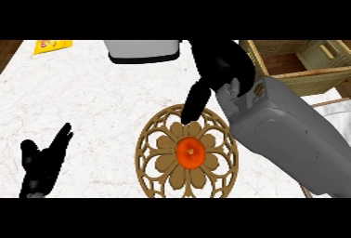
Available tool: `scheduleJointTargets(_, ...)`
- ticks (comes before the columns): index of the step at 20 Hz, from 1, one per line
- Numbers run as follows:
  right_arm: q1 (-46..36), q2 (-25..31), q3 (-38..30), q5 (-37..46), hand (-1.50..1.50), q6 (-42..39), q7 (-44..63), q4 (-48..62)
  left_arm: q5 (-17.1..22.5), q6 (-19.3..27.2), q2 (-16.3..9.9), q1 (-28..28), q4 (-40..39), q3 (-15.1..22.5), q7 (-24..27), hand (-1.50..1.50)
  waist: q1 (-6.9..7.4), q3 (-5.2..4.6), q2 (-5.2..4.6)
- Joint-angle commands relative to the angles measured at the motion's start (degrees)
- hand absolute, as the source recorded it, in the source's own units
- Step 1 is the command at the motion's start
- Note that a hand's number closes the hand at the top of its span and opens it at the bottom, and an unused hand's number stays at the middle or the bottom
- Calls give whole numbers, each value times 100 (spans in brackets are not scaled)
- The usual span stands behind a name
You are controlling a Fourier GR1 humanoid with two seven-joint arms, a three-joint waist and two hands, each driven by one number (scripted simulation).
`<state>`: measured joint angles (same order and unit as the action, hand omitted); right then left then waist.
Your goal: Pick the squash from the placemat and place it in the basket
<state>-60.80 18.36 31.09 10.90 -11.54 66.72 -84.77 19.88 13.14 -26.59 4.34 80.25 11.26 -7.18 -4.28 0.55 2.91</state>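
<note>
Head view, steep look down on a white marbled counter (89, 102).

Far left, top edge: a yellow packet (51, 45) with red print, lying flat, partly cut off.

Lower left: left hand (42, 162), black, resting near the bottom edge with fingers up and spread, straight, holding nothing. Well apart from the placemat.

Top centre: a grey-and-white appliance or container (142, 50), dark band along its lower rim, only partly in view; cannot tell what it is.

Centre: round tan placemat (161, 160), openwork, flower pattern in the middle. Squash (191, 152) sits at the flower's centre, orange, small, on the mat and untouched.

Above it: right hand (216, 65), black, over the mat's upper rim. One finger (194, 104) hangs straight down, its tip near the mat's top petals, just above the squash but apart from it. Fingers relaxed, not curled round anything.

Right: large grey forearm (288, 139) running diagonally from the lower right corner up to the hand.

Upper right: basket (312, 79), woven, tan, with a dark brown floor inside. Partly hidden behind the forearm.
</note>
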Motion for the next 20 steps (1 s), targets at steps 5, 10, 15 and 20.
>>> scheduleJointTargets(5,-408,196,-98,-913,-150,-756,1837,-599,54,-41,195,452,-191,213,-278,0,68,-77,-105)
scheduleJointTargets(10,-56,469,67,-1043,-150,-405,1845,-1093,-1,-8,192,463,-181,173,-285,0,22,-73,-123)
scheduleJointTargets(15,218,467,372,-829,-150,-36,1848,-1295,37,-151,187,607,-43,191,-262,0,138,-74,-156)
scheduleJointTargets(20,601,463,650,-518,-150,177,1849,-1317,50,-350,90,530,-137,100,-192,0,225,-75,-198)
